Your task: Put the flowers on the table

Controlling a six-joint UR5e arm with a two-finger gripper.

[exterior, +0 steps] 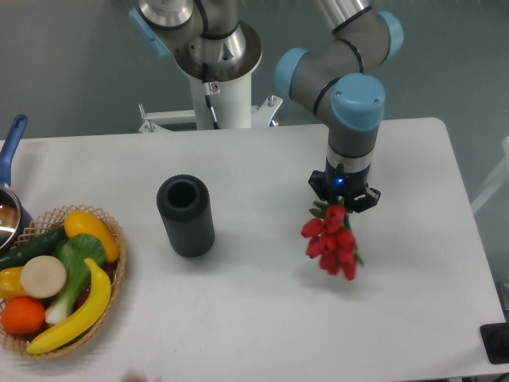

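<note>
The flowers, a small bunch of bright red blooms with a few green leaves, hang from my gripper right of the table's middle. The gripper points down and is shut on the stem end, which is hidden under it. The blooms hang just above or at the white table; I cannot tell whether they touch it. The dark grey ribbed cylinder vase stands upright to the left, well apart from the flowers.
A woven basket of plastic fruit and vegetables sits at the left edge. A pot with a blue handle is behind it. The arm's white base stands at the back. A black object is at the right front corner.
</note>
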